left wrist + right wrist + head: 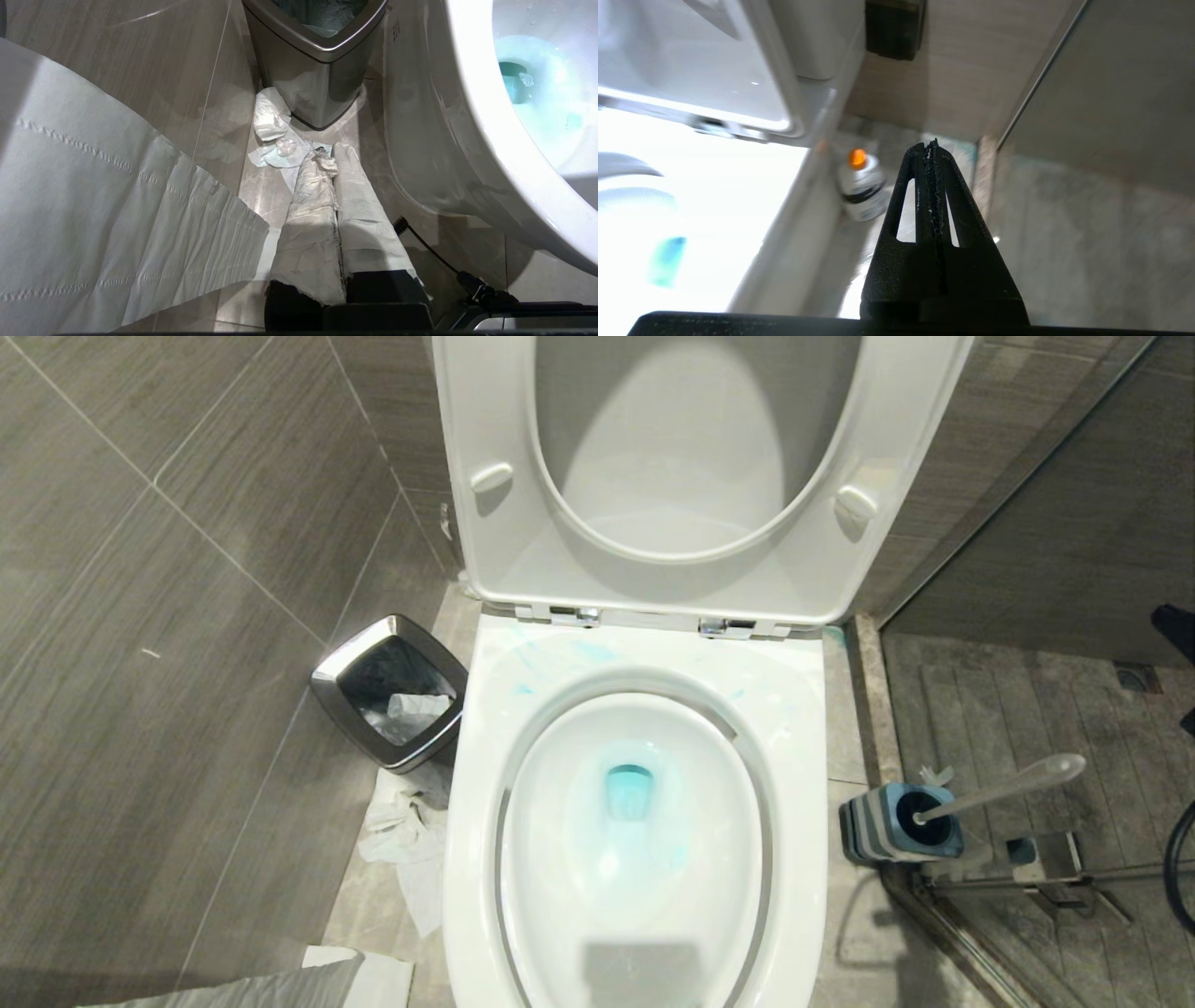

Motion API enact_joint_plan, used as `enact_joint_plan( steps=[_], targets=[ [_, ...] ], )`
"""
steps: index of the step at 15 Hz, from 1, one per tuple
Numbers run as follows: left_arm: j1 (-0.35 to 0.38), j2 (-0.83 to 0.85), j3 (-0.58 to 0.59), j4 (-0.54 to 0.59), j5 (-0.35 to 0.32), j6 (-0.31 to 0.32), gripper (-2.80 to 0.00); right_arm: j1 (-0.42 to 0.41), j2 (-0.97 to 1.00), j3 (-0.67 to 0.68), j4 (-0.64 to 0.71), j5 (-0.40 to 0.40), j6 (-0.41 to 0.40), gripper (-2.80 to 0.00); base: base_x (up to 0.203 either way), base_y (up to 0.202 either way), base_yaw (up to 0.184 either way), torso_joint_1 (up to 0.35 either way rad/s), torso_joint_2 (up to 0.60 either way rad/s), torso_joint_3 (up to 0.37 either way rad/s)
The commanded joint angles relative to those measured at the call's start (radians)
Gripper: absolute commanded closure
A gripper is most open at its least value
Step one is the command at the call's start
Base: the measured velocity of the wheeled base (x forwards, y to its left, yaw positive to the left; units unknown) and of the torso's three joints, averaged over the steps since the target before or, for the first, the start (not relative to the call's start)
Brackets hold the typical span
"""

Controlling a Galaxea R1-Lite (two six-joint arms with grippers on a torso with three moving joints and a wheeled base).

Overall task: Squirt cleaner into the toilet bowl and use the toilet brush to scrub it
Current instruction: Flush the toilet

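Two claws, both pressed together and empty. In its own wrist view the right claw [931, 154] has its black fingers meeting at the tips, nothing between them, and hangs beside the toilet bowl [803, 728] above a white bottle with an orange cap [863, 186] on the floor by the pedestal. The left claw [327, 163], wrapped in tissue, is together too and hangs low beside the bowl's other flank, pointing toward the chrome-rimmed bin [317, 46] and crumpled paper [273, 121].

Cleaner [628, 791] already tints the water turquoise and streaks the rim behind the basin. The toilet brush [1013, 786] leans in its blue holder [901, 823] on the floor to the bowl's right, untouched.

Risks, as I judge them: the slim handle leans, so a closing claw could push it aside or tip the light holder; the glass shower partition stands near.

Only black parts of the right arm show at the right edge of the head view. The brush head is hidden inside the holder, and the bottle's label cannot be read.
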Motion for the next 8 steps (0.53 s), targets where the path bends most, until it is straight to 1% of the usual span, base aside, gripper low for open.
enact_joint_plan(
  steps=[1,2,4,8],
  targets=[
    [0.000,0.001,0.008,0.000,0.000,0.000,0.00,0.000,-0.161,-0.048,0.206,0.004,0.035,0.00,0.000,0.000,0.000,0.000,0.00,0.000],
    [0.000,0.001,0.008,0.000,0.000,0.000,0.00,0.000,-0.220,-0.063,0.288,0.005,0.054,0.00,0.000,0.000,0.000,0.000,0.00,0.000],
    [0.000,0.001,0.008,0.000,0.000,0.000,0.00,0.000,-0.320,-0.072,0.388,0.008,0.073,0.00,0.000,0.000,0.000,0.000,0.00,0.000],
    [0.000,0.001,0.008,0.000,0.000,0.000,0.00,0.000,-0.468,-0.072,0.466,0.020,0.076,0.00,0.000,0.000,0.000,0.000,0.00,0.000]
  ],
)
